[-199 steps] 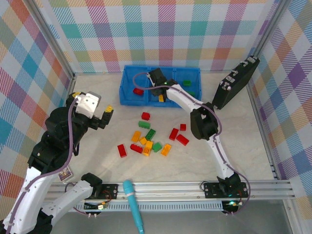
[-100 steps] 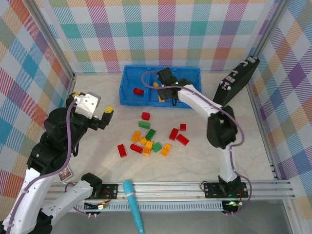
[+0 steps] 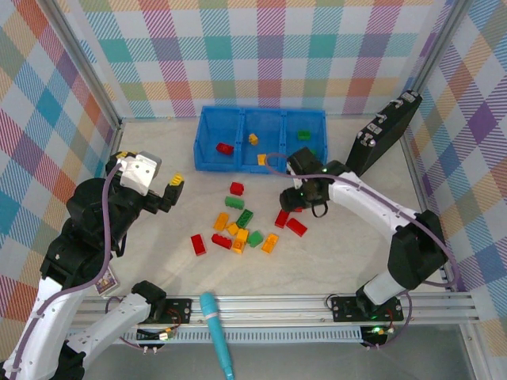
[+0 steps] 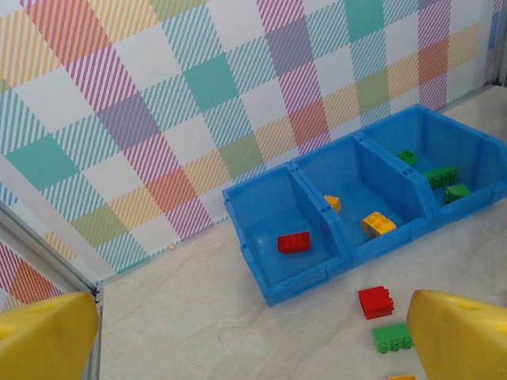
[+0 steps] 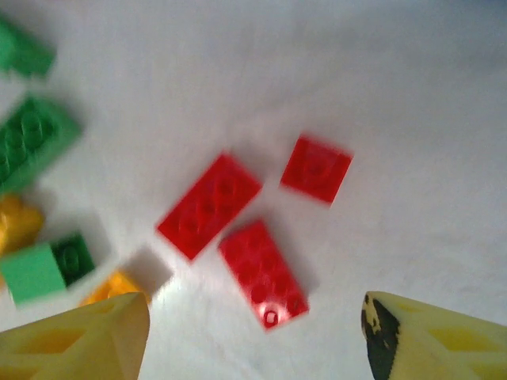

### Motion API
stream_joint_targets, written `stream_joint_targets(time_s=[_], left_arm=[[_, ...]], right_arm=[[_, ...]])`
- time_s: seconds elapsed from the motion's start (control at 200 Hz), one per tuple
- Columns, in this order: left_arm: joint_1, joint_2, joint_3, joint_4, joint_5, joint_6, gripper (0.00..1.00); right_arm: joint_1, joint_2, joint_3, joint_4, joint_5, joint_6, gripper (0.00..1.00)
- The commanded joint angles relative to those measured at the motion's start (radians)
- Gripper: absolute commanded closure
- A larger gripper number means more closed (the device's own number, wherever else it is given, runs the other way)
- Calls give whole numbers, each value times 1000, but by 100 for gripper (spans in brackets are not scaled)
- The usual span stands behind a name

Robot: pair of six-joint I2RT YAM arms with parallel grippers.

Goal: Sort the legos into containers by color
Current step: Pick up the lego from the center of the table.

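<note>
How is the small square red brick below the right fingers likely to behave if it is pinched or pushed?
The small square red brick looks like hard moulded plastic, so it should stay stiff when pinched. It lies flat, so a push would probably slide it, not roll or tip it. Being small and smooth-sided, it might twist between the right fingers.

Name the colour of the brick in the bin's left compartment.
Red brick; clearest in left wrist view.

Right claw (image 3: 291,199) moved from blue bin (image 3: 199,154) to above red bricks (image 3: 297,227), jaws opened wider
</note>
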Motion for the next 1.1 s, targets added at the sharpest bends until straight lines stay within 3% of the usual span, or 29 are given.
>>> stream_joint_targets(time_s=[0.0, 0.285, 0.535, 0.75, 0.91, 1.02, 1.095], left_arm=[[-13, -14, 8, 4, 19, -16, 0], [-13, 5, 10, -4, 20, -20, 0], [-13, 17, 5, -1, 10, -17, 0], [-13, 36, 5, 3, 8, -15, 0], [-12, 46, 8, 2, 6, -14, 0], [-12, 48, 11, 2, 4, -14, 0], [-12, 47, 12, 2, 4, -14, 0]], right_arm=[[6, -19, -60, -46, -170, -132, 24], [7, 83, -124, 8, -216, -299, 18], [6, 213, -87, 22, -29, -364, 17], [6, 263, -73, 43, 2, -377, 19], [6, 301, -72, 37, 13, -374, 29], [6, 315, -70, 26, 18, -371, 50], [6, 312, -70, 21, 15, -368, 59]])
